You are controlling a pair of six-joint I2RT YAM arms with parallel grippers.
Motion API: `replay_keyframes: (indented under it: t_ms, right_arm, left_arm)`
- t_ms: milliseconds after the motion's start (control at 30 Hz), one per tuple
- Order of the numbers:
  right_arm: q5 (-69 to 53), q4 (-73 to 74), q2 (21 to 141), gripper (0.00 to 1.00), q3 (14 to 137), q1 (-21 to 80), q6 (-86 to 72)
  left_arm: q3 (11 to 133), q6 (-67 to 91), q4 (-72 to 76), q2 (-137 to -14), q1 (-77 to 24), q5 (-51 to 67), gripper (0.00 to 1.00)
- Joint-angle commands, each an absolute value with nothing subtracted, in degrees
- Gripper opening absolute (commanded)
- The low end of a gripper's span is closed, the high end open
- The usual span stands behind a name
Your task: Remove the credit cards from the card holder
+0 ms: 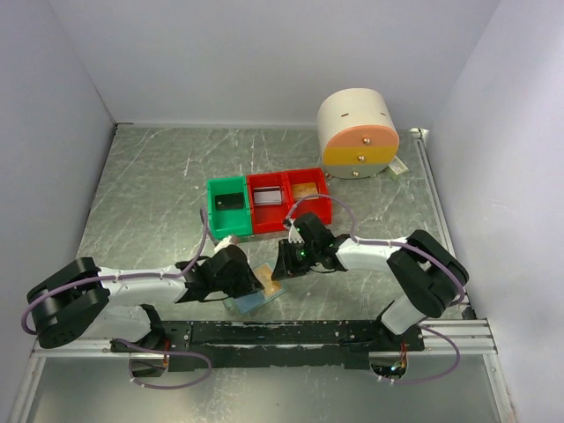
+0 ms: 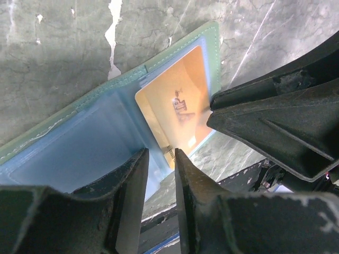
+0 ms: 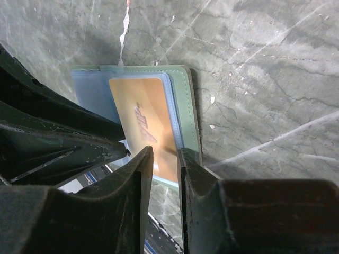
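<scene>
Near the front edge of the desk [image 1: 159, 194], between the two arms, the holder [image 2: 74, 153] lies spread open and flat. An orange card [image 2: 172, 100] sits in the pocket on the right arm's side, under the clear blue film.

The left gripper [image 2: 160, 159] is down on the holder's near edge, just beside the fold. Its jaws are narrow, with a slim gap between them. Whether they pinch the plastic or only rest on it cannot be told.

The right gripper [image 3: 165, 156] meets the holder from the opposite side. Its jaws are also narrow, and its tips are at the outer edge of the card's pocket. Whether they grip the card, the film or nothing cannot be told.

The two grippers are close together over the holder. Behind them stand a green bin [image 1: 227, 207] and red bins [image 1: 291, 198].
</scene>
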State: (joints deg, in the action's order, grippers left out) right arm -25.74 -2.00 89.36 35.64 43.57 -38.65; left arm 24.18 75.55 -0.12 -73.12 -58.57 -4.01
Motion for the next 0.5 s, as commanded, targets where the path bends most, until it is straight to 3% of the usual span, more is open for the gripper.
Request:
replay_keyframes:
  t_ms: [0,467]
  right_arm:
    - [-22.0,1.2,90.9,0.26,35.6,44.0,-38.2]
    - [-23.9,0.4,92.1,0.19,34.5,44.6,-38.7]
  left_arm:
    - [22.6,77.7,2.0,-73.3,-58.9,-6.9,0.36]
    - [15.9,80.2,16.6,-73.5,-59.2,-7.3,0.33]
